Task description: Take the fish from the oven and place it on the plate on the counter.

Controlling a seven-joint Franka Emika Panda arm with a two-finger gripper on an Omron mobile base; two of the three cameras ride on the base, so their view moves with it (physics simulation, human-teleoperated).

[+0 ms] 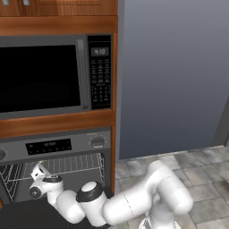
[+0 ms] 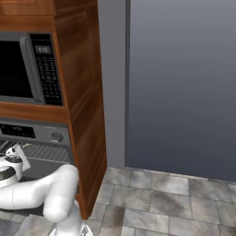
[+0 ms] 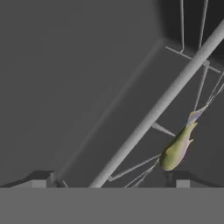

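The oven point(image 1: 67, 144) stands open below the microwave, its wire rack point(image 1: 76, 166) showing inside. My gripper point(image 1: 38, 172) reaches into the oven's mouth at the left and is also seen at the oven front point(image 2: 17, 154). In the hand view, the fish point(image 3: 177, 149), small and pale yellowish, lies on the wire rack point(image 3: 157, 109) just above the right fingertip. The gripper point(image 3: 109, 181) is open and holds nothing, and the fish sits off to its right side, not between the fingers. The plate and the counter are out of view.
A microwave point(image 1: 44, 76) with a keypad sits in the wooden cabinet above the oven. The lowered oven door point(image 1: 27, 219) lies under my forearm. A tall grey panel point(image 1: 174, 76) stands to the right, over a tiled floor point(image 1: 197, 172).
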